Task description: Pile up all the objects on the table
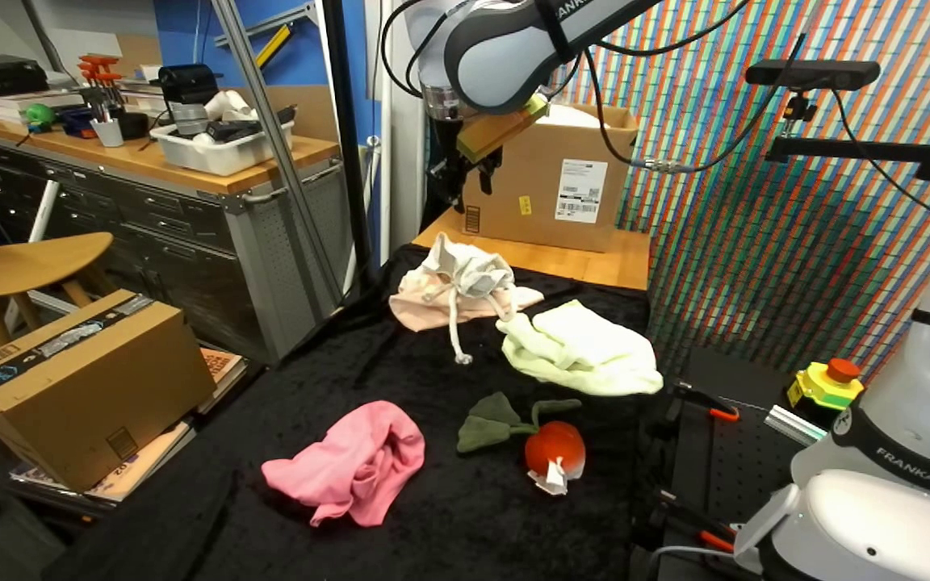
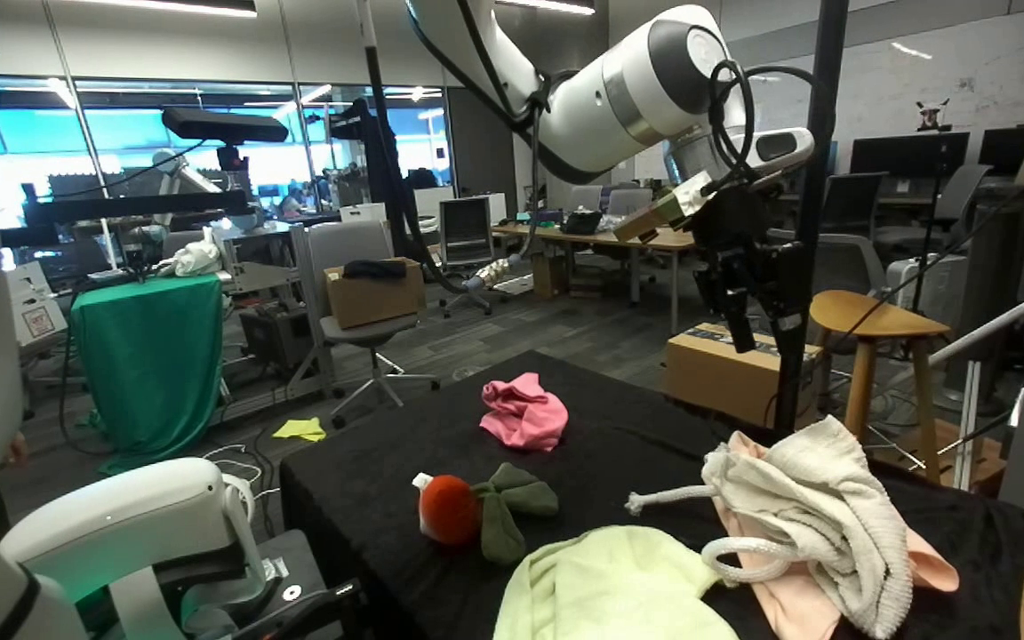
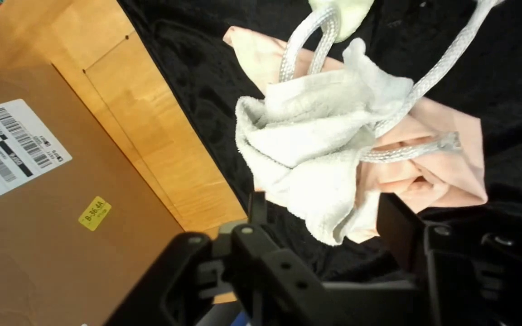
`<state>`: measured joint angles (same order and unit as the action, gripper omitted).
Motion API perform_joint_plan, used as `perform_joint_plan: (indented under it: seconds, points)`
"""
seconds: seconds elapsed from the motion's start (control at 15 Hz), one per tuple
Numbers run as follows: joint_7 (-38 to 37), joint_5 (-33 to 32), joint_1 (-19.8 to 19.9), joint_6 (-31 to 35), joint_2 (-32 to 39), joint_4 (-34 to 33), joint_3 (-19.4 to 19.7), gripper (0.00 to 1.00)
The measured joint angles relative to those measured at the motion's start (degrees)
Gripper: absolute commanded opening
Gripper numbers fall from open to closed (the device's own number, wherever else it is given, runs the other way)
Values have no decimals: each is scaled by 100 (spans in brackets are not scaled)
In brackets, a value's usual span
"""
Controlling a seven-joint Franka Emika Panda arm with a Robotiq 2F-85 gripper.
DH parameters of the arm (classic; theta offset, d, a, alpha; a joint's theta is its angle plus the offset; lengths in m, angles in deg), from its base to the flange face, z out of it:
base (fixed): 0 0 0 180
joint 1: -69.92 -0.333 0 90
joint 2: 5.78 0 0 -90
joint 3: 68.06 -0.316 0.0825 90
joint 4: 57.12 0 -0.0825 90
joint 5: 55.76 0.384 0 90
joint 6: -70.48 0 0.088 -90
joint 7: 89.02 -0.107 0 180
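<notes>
A white towel with braided cords (image 1: 477,278) lies on top of a peach cloth (image 1: 416,313). Both also show in an exterior view, towel (image 2: 841,507) and peach cloth (image 2: 932,567). A pale yellow-green cloth (image 1: 586,351) lies beside them. A crumpled pink cloth (image 1: 356,468) and a red plush with dark green leaves (image 1: 554,448) lie apart on the black-covered table (image 1: 336,375). My gripper (image 1: 471,190) is open and empty, raised above the towel end of the table. In the wrist view its fingers (image 3: 322,198) stand apart, with the towel (image 3: 306,131) below and beyond them.
A tall cardboard box (image 1: 546,181) stands on the bare wooden end (image 1: 630,258) of the table, close to the gripper. A black post (image 2: 801,356) rises near the table edge by the gripper. The robot base (image 1: 909,403) stands at the table's side.
</notes>
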<state>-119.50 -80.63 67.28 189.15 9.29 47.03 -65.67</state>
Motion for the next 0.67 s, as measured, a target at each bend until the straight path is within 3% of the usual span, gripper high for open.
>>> perform_joint_plan:
  seconds: [0.33,0.67]
  points:
    - [802,395,-210,134,-18,242,-347,100]
    - [1442,602,-723,67,82,420,-876,100]
